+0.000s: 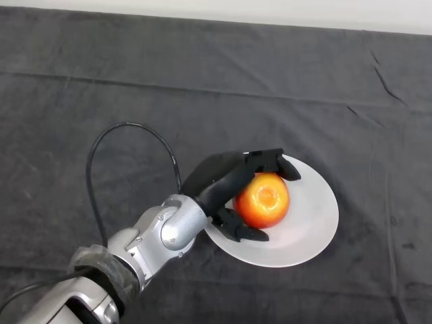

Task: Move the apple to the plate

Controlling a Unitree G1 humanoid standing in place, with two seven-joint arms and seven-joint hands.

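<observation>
**Apple held over the plate, release pending**

The apple (262, 200) is gripped by the left hand (226, 177), fingers curled over its far side and the thumb hooked under its near side. It is seen within the rim of the white plate (317, 223) (whether it rests on the surface cannot be told). The placing step is judged nearly done; an opening of the hand and a clear withdrawal are called for. Nothing else lies on the dark cloth (101, 81), and no obstruction is seen.

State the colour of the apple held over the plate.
The apple is orange-red with a paler yellow-orange patch on top, seen in the head view.
</observation>
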